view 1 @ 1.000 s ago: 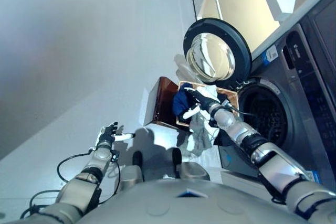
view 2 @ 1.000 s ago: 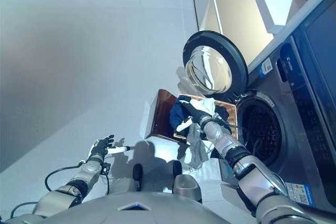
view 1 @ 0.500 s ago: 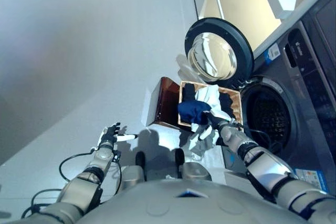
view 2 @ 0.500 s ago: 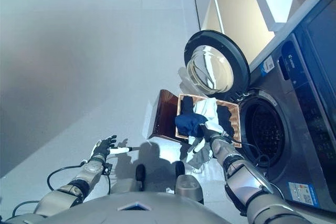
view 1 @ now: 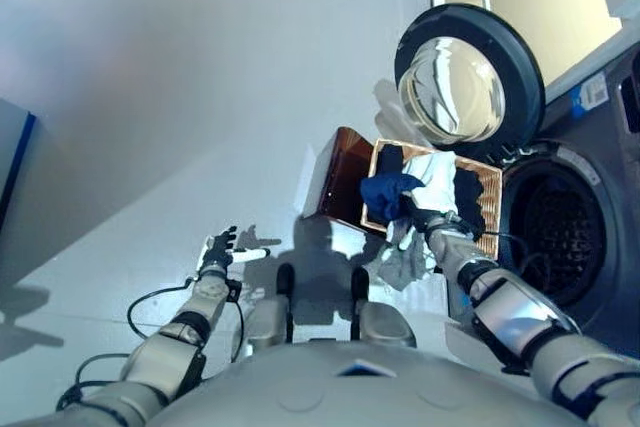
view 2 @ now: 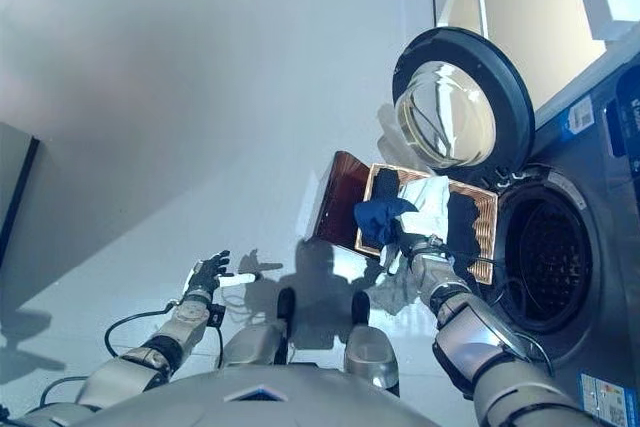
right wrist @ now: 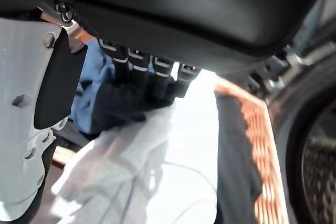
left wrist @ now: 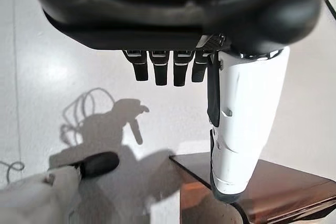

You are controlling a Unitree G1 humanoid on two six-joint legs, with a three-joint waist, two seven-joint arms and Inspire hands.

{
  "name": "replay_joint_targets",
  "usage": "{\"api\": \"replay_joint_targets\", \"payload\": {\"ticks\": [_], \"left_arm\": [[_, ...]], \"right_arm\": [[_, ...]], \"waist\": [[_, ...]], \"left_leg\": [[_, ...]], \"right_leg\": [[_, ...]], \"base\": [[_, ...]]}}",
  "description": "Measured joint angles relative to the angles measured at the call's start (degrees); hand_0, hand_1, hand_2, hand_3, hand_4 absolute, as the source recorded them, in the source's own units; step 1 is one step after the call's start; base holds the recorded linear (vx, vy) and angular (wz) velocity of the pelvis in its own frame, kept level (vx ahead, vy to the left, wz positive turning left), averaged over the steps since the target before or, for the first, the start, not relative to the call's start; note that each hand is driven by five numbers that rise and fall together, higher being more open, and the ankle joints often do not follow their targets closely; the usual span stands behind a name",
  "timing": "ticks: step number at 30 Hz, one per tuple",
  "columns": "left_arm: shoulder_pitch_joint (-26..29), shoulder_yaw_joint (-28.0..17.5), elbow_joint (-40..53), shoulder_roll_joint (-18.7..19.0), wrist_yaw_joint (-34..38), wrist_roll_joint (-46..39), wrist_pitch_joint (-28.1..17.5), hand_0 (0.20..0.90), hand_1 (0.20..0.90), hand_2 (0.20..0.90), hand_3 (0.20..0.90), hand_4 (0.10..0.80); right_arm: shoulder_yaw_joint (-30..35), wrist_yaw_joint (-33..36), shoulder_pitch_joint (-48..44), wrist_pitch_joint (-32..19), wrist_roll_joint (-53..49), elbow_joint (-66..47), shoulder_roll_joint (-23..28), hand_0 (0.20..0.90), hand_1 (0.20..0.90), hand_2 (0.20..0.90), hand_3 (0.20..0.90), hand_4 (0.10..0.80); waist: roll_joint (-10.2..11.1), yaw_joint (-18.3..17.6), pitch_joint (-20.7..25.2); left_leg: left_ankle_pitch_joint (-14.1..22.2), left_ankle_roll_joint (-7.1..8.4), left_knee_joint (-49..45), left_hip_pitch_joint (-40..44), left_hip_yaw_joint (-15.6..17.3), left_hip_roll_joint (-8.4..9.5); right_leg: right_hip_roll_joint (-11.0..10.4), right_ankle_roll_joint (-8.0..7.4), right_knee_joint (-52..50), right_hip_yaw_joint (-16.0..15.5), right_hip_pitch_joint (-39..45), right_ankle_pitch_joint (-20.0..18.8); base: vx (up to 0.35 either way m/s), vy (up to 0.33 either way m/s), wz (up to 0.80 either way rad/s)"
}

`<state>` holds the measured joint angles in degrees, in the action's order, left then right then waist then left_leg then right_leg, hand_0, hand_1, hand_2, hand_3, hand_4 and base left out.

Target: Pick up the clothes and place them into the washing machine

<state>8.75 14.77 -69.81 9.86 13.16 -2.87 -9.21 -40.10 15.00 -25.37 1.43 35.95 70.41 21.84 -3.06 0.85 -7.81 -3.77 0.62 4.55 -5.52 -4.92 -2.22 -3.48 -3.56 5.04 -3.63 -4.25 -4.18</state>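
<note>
Right hand (view 2: 412,247): reached into the laundry basket (view 2: 484,209), fingers (right wrist: 137,73) open against a dark blue garment (view 2: 380,216); thumb stood apart beside the cloth. Judged as not yet a grasp on that garment, though the fingertips were buried in the fabric. A pale grey cloth (view 1: 402,264) hung below the same hand over the basket's near edge; whether held or merely draped, could not be told.

Left hand (view 1: 218,250): idle, low over the floor (view 1: 150,127) and well apart from the basket, fingers straight, nothing held.

Step in hand, as judged: pick-up of clothing from the basket; nothing yet carried to the drum.

Next move, as judged: close on the garment, lift clear of the basket rim, swing toward the drum opening (view 2: 545,257) to the robot's right, then release inside. Care required so that trailing cloth did not snag on the basket edge or on the door.

Containers:
- Laundry basket: brown, woven-sided, set just beside the washing machine (view 1: 600,147). Contents: the dark blue garment on top at the near side, a white garment (view 2: 428,197) next to it, a black garment (view 2: 462,227) on the machine side.
- Washing machine: round door (view 2: 460,97) swung fully open, standing above the basket. Drum interior dark; no clothing discernible inside.
</note>
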Motion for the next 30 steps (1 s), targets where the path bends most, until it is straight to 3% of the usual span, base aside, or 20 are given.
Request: {"api": "replay_joint_targets", "payload": {"ticks": [12,17,21,24,30], "left_arm": [[0.07,-0.62,1.06,0.04,0.52,0.19,-0.33,0.900,0.900,0.900,0.900,0.800],[-0.15,-0.63,1.72,0.11,0.55,0.19,-1.24,0.900,0.900,0.900,0.900,0.800],[-0.06,-0.58,1.76,0.12,0.56,0.14,-1.77,0.900,0.900,0.900,0.900,0.800],[0.07,-0.18,1.86,0.11,0.54,0.03,-2.39,0.900,0.900,0.900,0.900,0.800],[-0.87,0.07,2.15,0.12,0.57,-0.35,-2.49,0.900,0.900,0.900,0.900,0.800]], "right_arm": [[-0.19,0.21,-0.08,-1.79,7.85,-15.40,4.10,0.900,0.900,0.900,0.900,0.800],[-0.70,0.20,-0.19,-3.01,9.73,-15.71,4.22,0.900,0.900,0.900,0.900,0.800],[-4.74,0.24,-1.92,-3.95,12.18,-15.08,5.44,0.900,0.900,0.900,0.900,0.800],[-8.14,0.39,-3.86,-4.07,13.48,-11.49,5.16,0.900,0.900,0.900,0.900,0.800],[-9.04,0.53,-5.35,-3.89,15.41,-7.01,3.89,0.900,0.900,0.900,0.900,0.800]], "waist": [[1.93,-1.15,-1.12],[2.14,-1.19,-1.19],[2.12,-0.91,-1.20],[2.10,-0.49,-1.21],[1.76,0.22,-1.41]], "left_leg": [[0.20,-0.20,0.03,2.35,1.52,-0.06],[0.18,-0.24,0.02,2.42,1.67,-0.04],[0.17,-0.26,0.01,2.41,1.70,-0.06],[0.17,-0.25,0.01,2.35,1.46,-0.08],[0.14,-0.26,0.01,1.88,1.01,-0.05]], "right_leg": [[0.02,-0.14,0.01,1.66,1.66,-0.13],[0.02,-0.20,0.01,2.01,1.67,-0.19],[0.01,-0.23,0.02,2.01,1.63,-0.34],[0.03,-0.23,0.03,1.90,1.61,-0.34],[-0.01,-0.17,0.04,1.23,1.40,-0.26]], "base": [[0.010,0.009,-0.06],[0.000,0.000,0.00],[-0.017,-0.007,0.00],[-0.007,-0.006,0.01],[-0.020,-0.014,0.03]]}}
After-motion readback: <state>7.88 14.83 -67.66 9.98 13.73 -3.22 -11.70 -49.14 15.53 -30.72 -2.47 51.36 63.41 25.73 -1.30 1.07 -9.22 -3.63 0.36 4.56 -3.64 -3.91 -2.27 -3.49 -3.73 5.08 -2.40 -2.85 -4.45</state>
